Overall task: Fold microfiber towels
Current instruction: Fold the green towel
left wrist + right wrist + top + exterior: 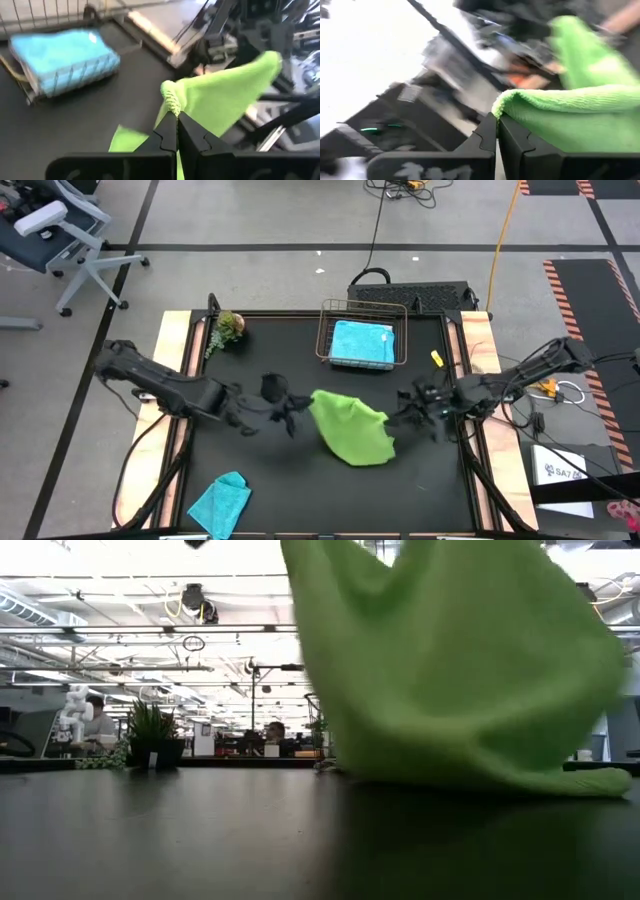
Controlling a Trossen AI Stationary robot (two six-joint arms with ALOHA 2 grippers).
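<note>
A lime green towel [352, 430] is held up over the middle of the black table between both grippers. Its lower edge [480, 780] rests on the table in the low view. My left gripper [303, 408] is shut on its left end and my right gripper [398, 416] on its right end. A sky blue towel [362, 343] lies folded in a wire basket [325, 340] at the far side. A teal towel [222, 502] lies crumpled near the front left corner. My left gripper pinches a bunched corner [171, 101] of the lime green towel between its two fingertips, coming from the table's left and slanting down. The cloth spreads away from the fingers and hangs down to the table. My right gripper pinches the towel's rolled edge at its corner [501, 106] between its two fingertips, coming about level from the table's right. The cloth runs away from the fingers toward the other gripper.
A small green plant [228, 325] stands at the far left corner of the table. Wooden strips [170, 370] run along the table's left and right sides. A yellow bit [437, 359] lies beside the basket.
</note>
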